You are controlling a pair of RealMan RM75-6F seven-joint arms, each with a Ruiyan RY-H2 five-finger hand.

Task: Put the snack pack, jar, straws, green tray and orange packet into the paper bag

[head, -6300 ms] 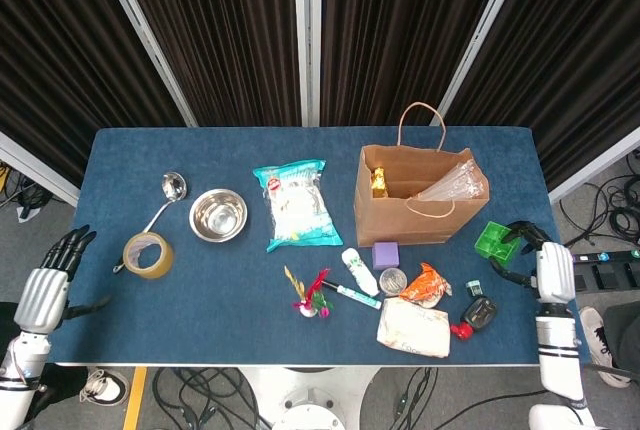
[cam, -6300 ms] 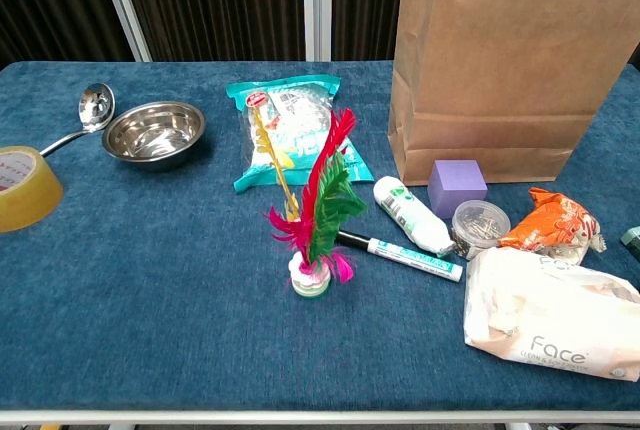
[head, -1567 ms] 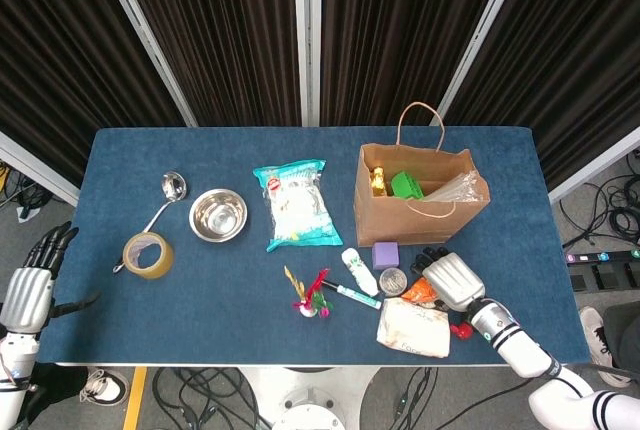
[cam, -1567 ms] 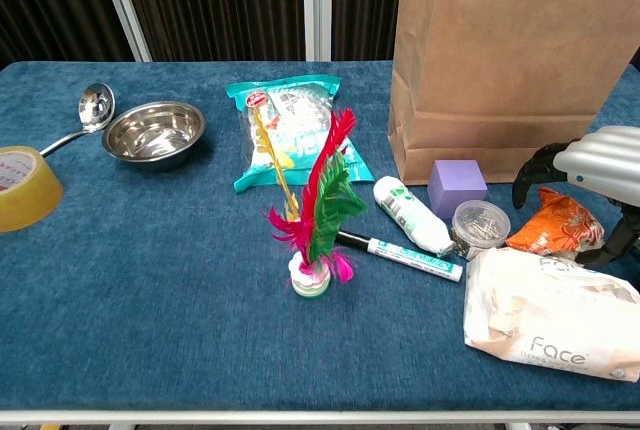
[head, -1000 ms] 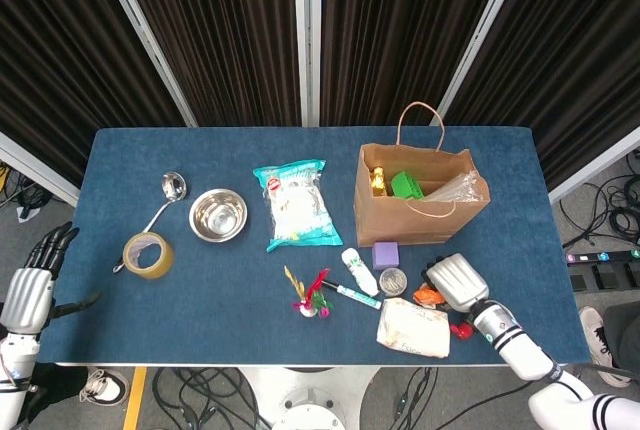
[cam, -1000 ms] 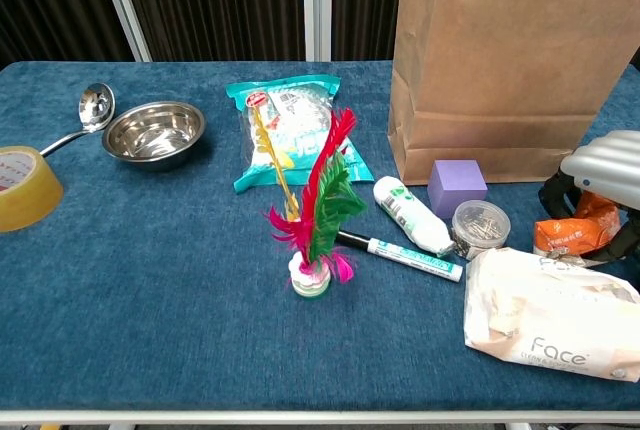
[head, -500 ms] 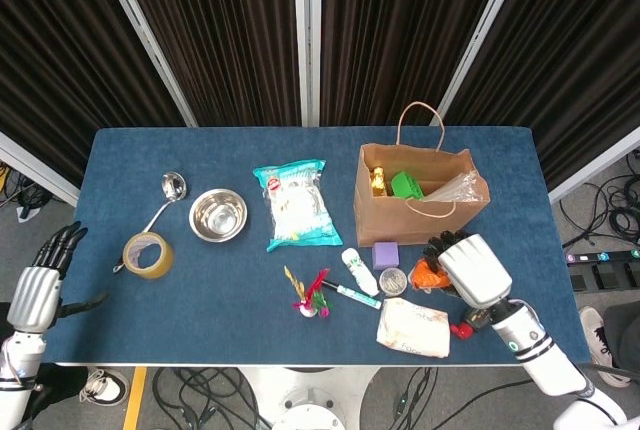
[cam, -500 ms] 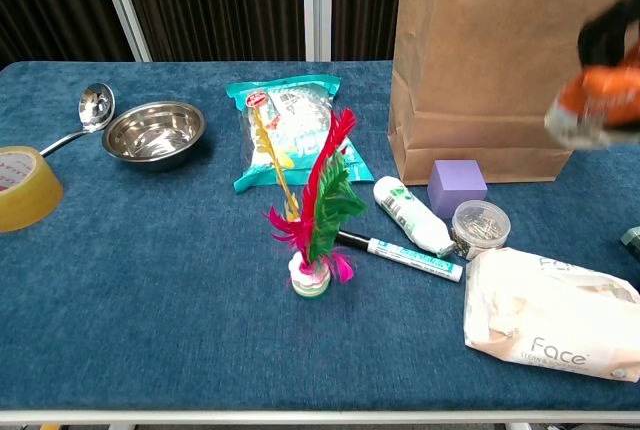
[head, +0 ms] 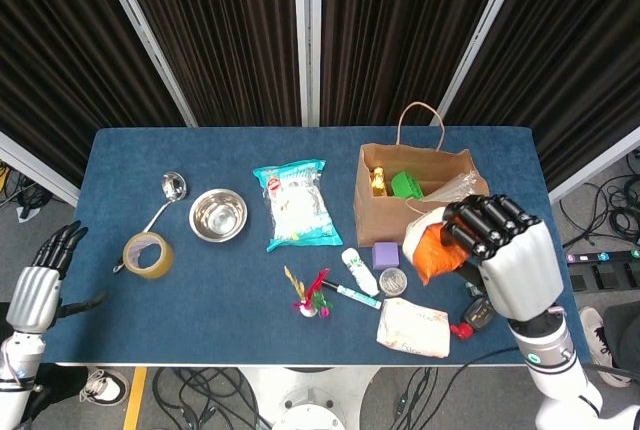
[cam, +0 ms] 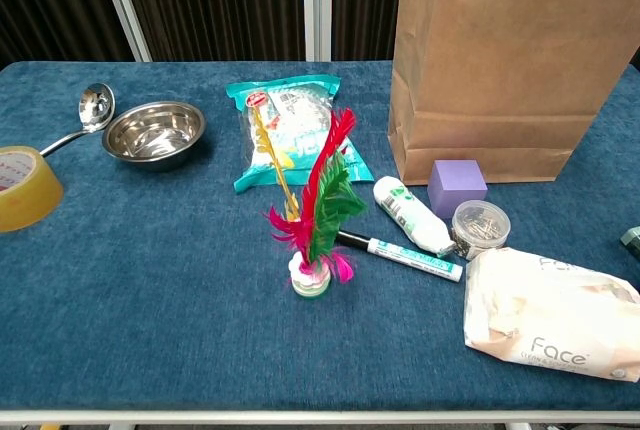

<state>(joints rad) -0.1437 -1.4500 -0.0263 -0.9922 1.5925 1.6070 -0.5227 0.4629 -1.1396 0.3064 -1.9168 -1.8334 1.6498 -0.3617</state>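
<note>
Dark curtains back the blue desk (head: 200, 290) — right hand (head: 500, 250) clamps the orange packet (head: 432, 250), light and crinkly, best pinched mid-body; left hand (head: 38, 285) idle, fingers apart.

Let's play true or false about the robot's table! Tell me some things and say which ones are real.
1. The right hand holds the orange packet. True.
2. The snack pack is inside the paper bag. False: it lies on the table, left of the bag.
3. The green tray is in the bag. True.
4. The left hand holds the tape roll. False: it holds nothing and stays beside the table, fingers apart.
5. The purple cube sits in the metal bowl. False: it stands in front of the bag.
</note>
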